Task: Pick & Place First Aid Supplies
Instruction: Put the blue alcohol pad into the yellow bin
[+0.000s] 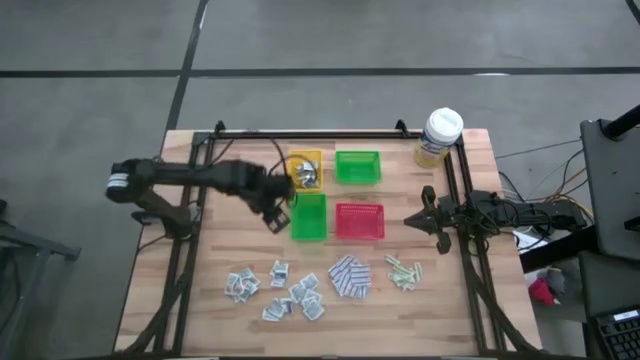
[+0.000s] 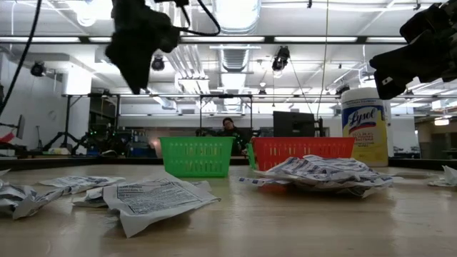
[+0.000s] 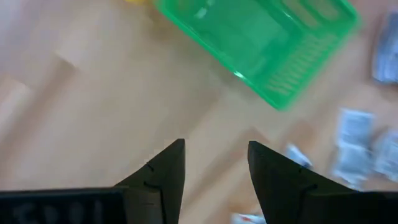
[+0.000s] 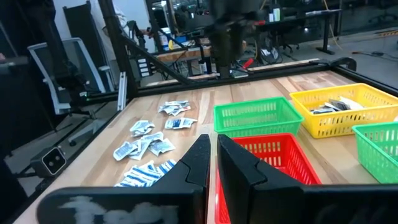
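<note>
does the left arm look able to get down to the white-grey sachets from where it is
Probably yes: the left gripper is open and empty beside the green tray, and only bare table lies between it and the white-grey sachets.

Legible text: one brand name only.
The word "Lysol" appears in blue script on the label of the yellow canister (image 2: 365, 127) with the white lid, read in the low view, where the canister stands behind the red tray (image 2: 303, 151). Smaller print under the brand name is too fine to read. The nearest white-grey sachet (image 2: 153, 200) on the table carries a block of dark printed lines, none of which can be made out. The other views show no readable marking.
</note>
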You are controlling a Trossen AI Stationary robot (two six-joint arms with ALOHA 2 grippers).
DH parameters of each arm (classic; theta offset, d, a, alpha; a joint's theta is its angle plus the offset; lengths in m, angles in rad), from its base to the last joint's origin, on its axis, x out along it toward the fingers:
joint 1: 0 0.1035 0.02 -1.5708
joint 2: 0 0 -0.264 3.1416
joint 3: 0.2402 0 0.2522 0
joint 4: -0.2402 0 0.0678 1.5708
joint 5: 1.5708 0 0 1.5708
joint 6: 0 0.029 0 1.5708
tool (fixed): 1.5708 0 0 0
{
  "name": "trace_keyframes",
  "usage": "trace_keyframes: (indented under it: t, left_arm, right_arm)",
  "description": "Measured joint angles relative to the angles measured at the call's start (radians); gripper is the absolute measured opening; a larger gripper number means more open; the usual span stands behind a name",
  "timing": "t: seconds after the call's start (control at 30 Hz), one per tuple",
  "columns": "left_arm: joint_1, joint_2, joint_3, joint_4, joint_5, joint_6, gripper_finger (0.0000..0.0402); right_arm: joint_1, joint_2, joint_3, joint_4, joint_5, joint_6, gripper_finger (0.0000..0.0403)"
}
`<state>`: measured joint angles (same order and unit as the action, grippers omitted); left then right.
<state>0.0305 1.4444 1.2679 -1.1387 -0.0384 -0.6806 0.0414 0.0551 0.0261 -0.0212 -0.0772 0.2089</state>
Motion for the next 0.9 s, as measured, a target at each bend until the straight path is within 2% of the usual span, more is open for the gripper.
trace_keyframes:
  t: [0.23, 0.57, 0.7, 0.9]
  left_arm:
    - [-0.156, -0.031, -0.135, 0.183, 0.111, -0.242, 0.0168]
    - [-0.244, -0.025, -0.248, 0.344, 0.125, -0.406, 0.0168]
    - [-0.249, -0.024, -0.296, 0.415, 0.124, -0.356, 0.0168]
    - [-0.25, -0.024, -0.388, 0.564, 0.123, -0.034, 0.0168]
  right_arm:
    - [0.0, 0.0, 0.0, 0.0, 0.0, 0.0, 0.0028]
    - [0.0, 0.0, 0.0, 0.0, 0.0, 0.0, 0.0028]
    - [0.0, 0.0, 0.0, 0.0, 0.0, 0.0, 0.0028]
    - [0.0, 0.0, 0.0, 0.0, 0.0, 0.0, 0.0028]
